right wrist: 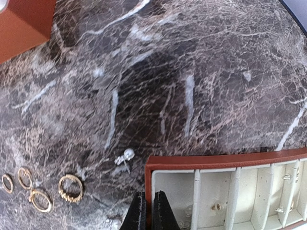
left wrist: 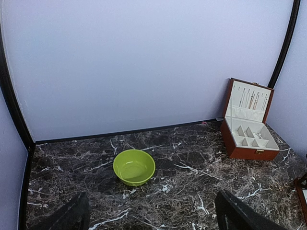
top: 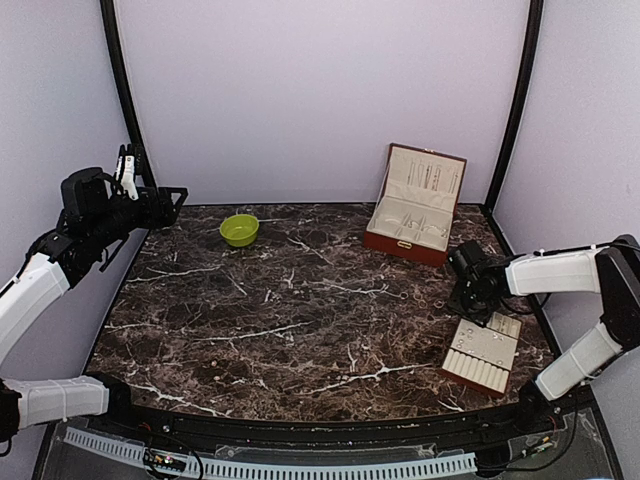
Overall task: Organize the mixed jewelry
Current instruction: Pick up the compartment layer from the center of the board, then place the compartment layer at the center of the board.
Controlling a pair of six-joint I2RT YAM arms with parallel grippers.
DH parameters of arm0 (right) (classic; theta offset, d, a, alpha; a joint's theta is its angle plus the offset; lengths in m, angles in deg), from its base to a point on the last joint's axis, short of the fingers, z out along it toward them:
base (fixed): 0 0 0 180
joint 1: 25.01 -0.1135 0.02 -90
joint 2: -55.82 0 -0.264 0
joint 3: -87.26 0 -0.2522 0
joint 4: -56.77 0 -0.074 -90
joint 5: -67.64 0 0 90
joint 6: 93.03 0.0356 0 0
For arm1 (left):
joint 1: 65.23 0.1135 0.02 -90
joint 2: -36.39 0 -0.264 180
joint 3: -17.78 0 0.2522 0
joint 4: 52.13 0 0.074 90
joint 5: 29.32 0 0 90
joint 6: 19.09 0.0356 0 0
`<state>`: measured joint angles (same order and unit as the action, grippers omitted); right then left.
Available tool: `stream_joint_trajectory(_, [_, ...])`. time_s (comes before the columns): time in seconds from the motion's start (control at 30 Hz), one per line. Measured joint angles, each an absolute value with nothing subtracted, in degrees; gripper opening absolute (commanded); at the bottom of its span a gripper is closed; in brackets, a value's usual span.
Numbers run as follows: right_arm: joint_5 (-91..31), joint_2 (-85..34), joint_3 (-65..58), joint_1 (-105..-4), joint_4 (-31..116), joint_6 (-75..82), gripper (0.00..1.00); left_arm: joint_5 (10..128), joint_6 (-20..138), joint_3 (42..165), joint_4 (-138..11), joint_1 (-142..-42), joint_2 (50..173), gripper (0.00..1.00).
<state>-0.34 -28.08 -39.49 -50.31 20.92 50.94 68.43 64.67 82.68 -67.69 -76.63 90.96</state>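
Black right hand, closed, at tray rim

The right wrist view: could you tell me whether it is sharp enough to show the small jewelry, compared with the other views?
Right wrist: rings and stud fairly sharp, evenly lit; top external: frame rails bowed by the lens, rings barely visible; left wrist: green bowl sharp, own fingers dark and blurred.
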Motion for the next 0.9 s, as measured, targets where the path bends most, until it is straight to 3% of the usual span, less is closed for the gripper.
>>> stream_joint_trajectory(0.53, [0.1,-24.9,-35.3,-60.9,13.8,55.0,0.00,69.0,64.3,82.7,-67.7,-76.6,91.0,0.93])
stream_joint_trajectory(0.9, [1.8,-37.0,-22.4,-71.9,13.0,56.5,0.00,69.4,64.2,82.7,-67.7,-76.6,90.9,0.93])
